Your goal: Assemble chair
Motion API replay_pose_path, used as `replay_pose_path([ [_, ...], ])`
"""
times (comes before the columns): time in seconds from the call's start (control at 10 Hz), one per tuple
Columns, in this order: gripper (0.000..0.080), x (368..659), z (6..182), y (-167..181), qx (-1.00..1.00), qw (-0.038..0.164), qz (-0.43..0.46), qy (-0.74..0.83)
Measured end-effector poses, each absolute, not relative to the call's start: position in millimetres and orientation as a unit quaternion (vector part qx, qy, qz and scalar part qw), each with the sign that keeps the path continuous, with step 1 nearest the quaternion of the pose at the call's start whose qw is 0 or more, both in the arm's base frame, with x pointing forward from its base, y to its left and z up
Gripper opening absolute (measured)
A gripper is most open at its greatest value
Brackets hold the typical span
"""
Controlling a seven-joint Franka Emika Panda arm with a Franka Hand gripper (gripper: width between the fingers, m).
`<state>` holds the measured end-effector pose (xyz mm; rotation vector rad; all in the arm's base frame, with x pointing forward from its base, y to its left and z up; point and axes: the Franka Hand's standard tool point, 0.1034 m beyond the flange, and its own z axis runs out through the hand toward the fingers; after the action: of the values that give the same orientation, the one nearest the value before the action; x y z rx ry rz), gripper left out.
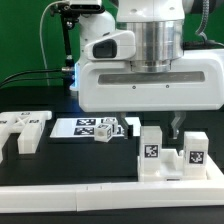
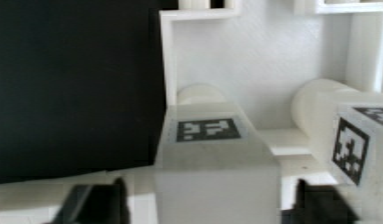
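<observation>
Your gripper straddles one upright chair piece, fingers spread and not pinching. A second tagged piece crowds just beside it, so that's two uprights. Two small cubes sit on the marker board.

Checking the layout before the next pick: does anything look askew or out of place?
One thing: the small tagged pieces at the exterior view's right end of the marker board sit turned at an angle to the board's edges, while the two tagged blocks by the border rail stand square. Nothing looks damaged.
</observation>
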<state>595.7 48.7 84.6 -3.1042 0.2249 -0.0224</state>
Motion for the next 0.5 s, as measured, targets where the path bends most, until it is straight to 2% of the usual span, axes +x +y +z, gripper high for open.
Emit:
replay_pose_path([
  [0.1,0.0378,595.6,84.6,49.0,-0.995,0.015,-0.007,0.094],
  [0.2,0.0282,595.7,84.6,49.2,-0.991,0.015,-0.006,0.131],
  [0.4,0.0284,595.6,84.5,50.1,-0.98,0.016,-0.005,0.198],
  [0.5,0.0284,595.0,84.2,55.3,-0.957,0.016,-0.003,0.291],
])
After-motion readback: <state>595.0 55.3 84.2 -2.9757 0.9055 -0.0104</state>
